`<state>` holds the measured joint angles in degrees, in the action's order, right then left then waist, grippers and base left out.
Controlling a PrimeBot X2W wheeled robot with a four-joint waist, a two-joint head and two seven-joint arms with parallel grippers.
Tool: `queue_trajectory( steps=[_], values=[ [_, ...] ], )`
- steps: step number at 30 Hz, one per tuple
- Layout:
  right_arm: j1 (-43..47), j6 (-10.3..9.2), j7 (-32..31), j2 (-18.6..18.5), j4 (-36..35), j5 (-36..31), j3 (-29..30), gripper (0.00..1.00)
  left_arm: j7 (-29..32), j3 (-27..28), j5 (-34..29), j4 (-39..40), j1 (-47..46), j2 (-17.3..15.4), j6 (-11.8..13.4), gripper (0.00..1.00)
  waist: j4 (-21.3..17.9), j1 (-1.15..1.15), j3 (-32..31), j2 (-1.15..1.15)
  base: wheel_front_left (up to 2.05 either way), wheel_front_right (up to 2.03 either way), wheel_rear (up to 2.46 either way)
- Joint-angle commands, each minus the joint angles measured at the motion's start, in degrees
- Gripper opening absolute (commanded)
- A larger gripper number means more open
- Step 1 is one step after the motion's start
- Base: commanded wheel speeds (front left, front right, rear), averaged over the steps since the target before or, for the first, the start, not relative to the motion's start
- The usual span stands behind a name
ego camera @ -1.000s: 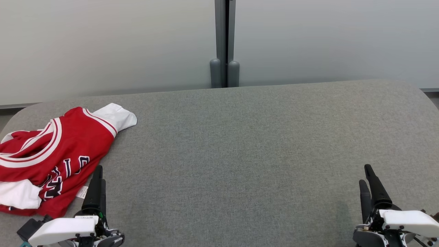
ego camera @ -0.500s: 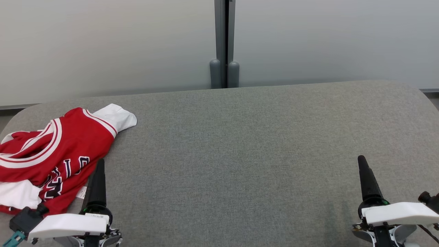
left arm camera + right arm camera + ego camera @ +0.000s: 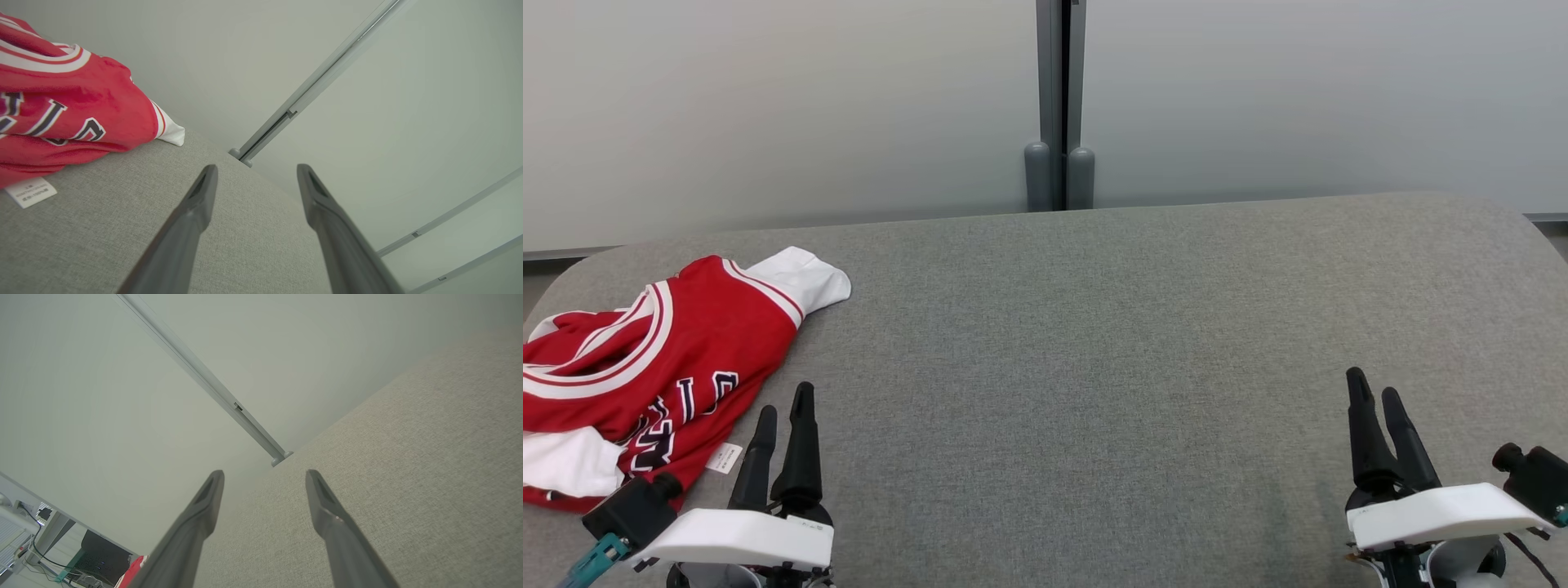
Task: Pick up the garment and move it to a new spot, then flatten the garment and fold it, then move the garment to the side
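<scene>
Head view — crumpled red-and-white garment [image 3: 662,359]

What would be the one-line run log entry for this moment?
stage: before pick | garment: crumpled, table left end | left gripper: open, beside garment | right gripper: open, empty

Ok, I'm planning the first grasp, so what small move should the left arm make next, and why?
Probably ease the left gripper leftward and down onto the near edge of the red jersey. Its fingers stand open and empty just beside the hem with the white label, while the jersey lies crumpled at the left end of the grey table, far from the right gripper.
</scene>
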<state>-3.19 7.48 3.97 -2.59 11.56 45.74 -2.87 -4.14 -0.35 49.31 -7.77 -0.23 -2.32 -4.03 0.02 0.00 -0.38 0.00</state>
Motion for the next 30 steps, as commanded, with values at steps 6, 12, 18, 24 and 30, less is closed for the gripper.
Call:
queue_trajectory(
  steps=[6,12,18,24,30],
  values=[
    [-0.31,0.01,1.61,-0.20,-0.97,-5.39,-1.65,1.00,-1.44,-1.27,-6.18,1.83,-0.62,-0.42,1.56,1.00,-0.03,0.00,0.04,0.00,0.00,0.00,0.00],
    [-0.26,0.01,2.66,-0.22,-1.24,-8.70,-2.38,1.00,-2.48,-1.88,-10.84,2.70,-0.24,-0.44,2.30,1.00,-0.02,0.00,-0.01,0.00,0.00,0.00,0.00],
    [-0.19,0.01,3.65,-0.25,-0.96,-12.39,-3.13,1.00,-3.48,-2.62,-15.13,2.67,0.21,-0.47,1.80,1.00,0.08,0.00,-0.15,0.00,0.00,0.00,0.00],
    [-0.08,0.01,4.57,-0.27,-1.00,-16.52,-3.67,1.00,-4.38,-3.13,-18.74,2.76,0.52,-0.50,1.71,1.00,0.11,0.00,-0.30,0.00,0.00,0.00,0.00],
    [0.22,0.01,5.47,-0.29,-1.20,-19.82,-3.70,1.00,-5.32,-3.45,-22.18,2.32,0.90,-0.52,2.22,1.00,0.03,0.00,-0.50,0.00,0.00,0.00,0.00]
  ],
)
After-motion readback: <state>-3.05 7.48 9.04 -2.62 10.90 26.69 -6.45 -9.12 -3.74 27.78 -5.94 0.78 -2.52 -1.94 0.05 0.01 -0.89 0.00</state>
